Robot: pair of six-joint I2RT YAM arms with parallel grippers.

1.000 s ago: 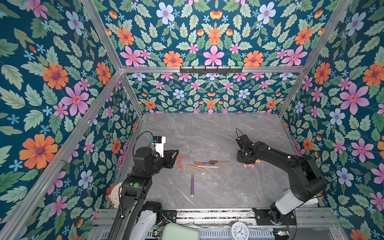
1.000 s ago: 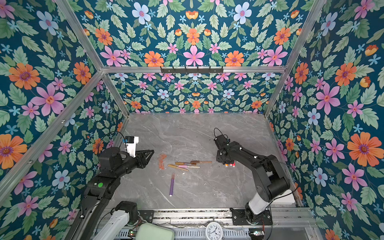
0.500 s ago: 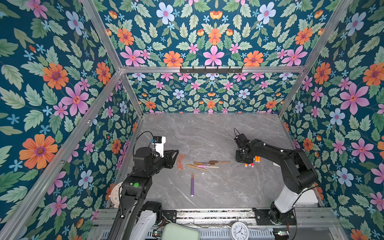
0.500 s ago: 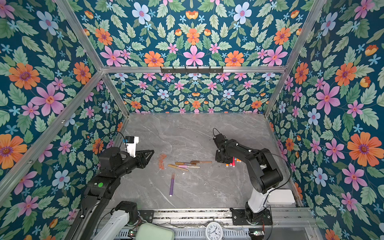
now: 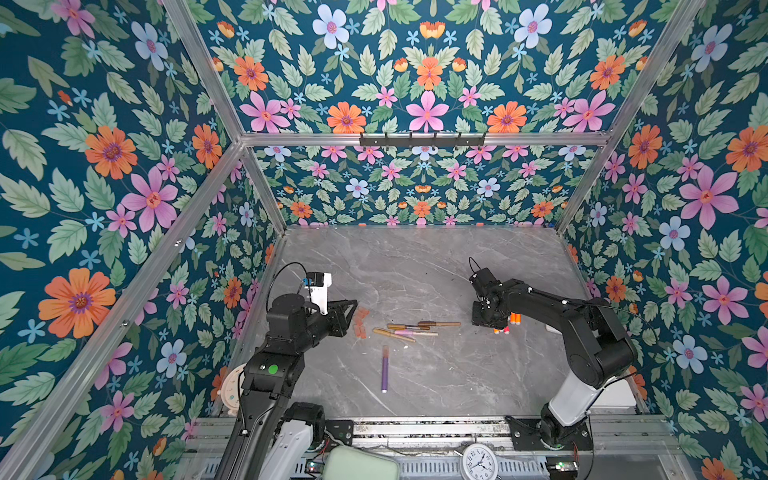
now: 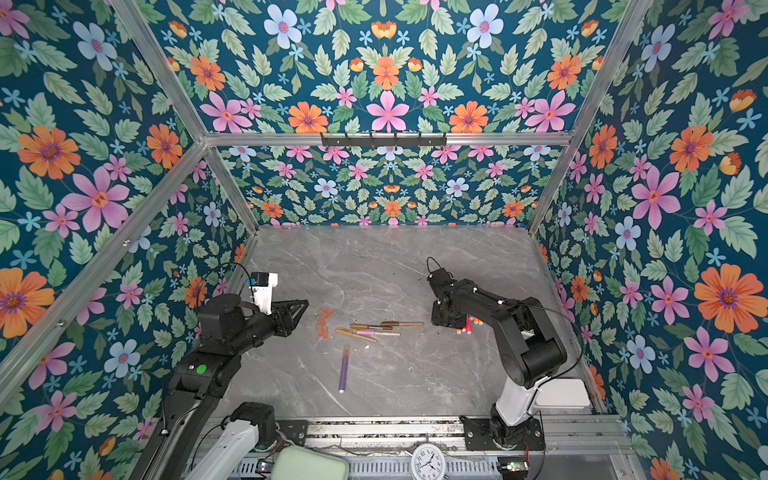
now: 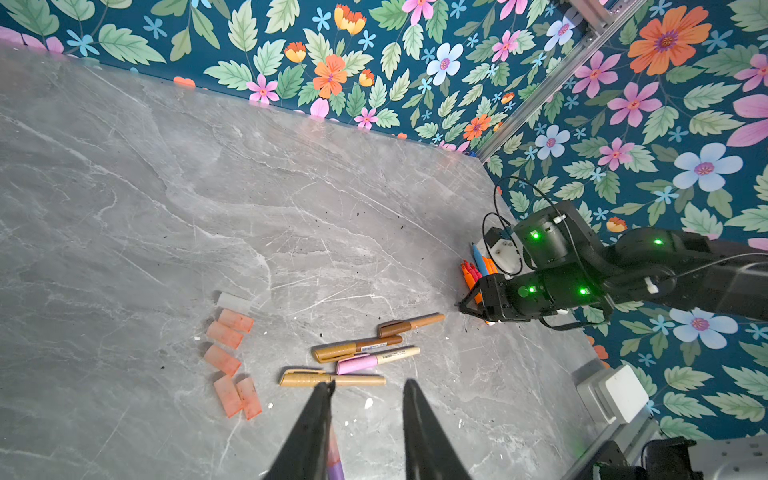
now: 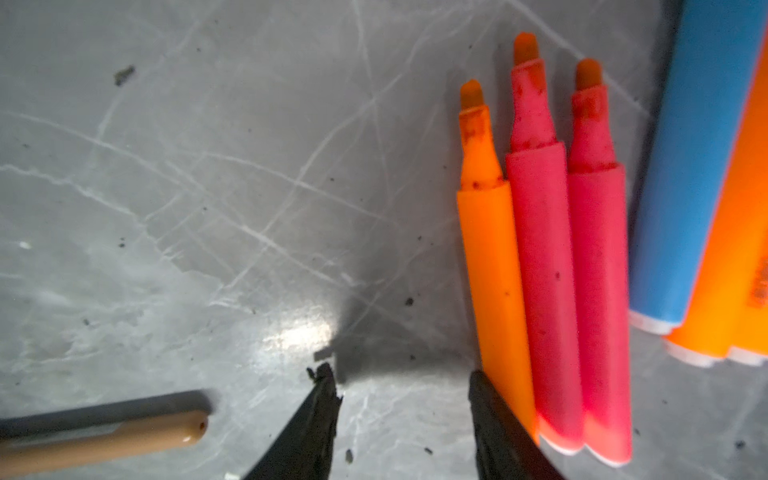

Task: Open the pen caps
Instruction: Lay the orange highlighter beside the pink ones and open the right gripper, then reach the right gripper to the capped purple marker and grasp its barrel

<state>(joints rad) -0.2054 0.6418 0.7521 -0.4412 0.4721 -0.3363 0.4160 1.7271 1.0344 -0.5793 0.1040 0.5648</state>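
Grey marble-veined table, somewhat glossy and scuffed, enclosed by floral walls.

**Top views.** We see the left gripper raised over the table's left side and the right gripper low over its right side. Their finger spacing is too small to read here. Between them lie:
- stubby translucent orange caps in a loose column;
- four slim capped pens, fanned, with long axes running across the table;
- a purple pen lying alone, its long axis running near to far.

Uncapped pens lie just beside the right gripper, partly hidden by it. Both top views show the same layout: caps, capped pens, purple pen.

**Left wrist view.** The left gripper has black tapered fingers, spread, with nothing between them. The caps are frosted hollow cylinders lying on their sides. The capped pens are brown, gold, pink and tan, and their capped ends point toward the caps. The purple pen shows beneath one finger.

**Right wrist view.** The right gripper has its fingers parted and grips nothing. One finger overlaps the orange pen; we cannot tell whether they touch. This pen and two red pens lie parallel and touch along their sides. Their barrels are smooth plastic, and their stained chisel tips point away from the gripper. A blue pen lies beside them. A tan pen shows its rounded end.
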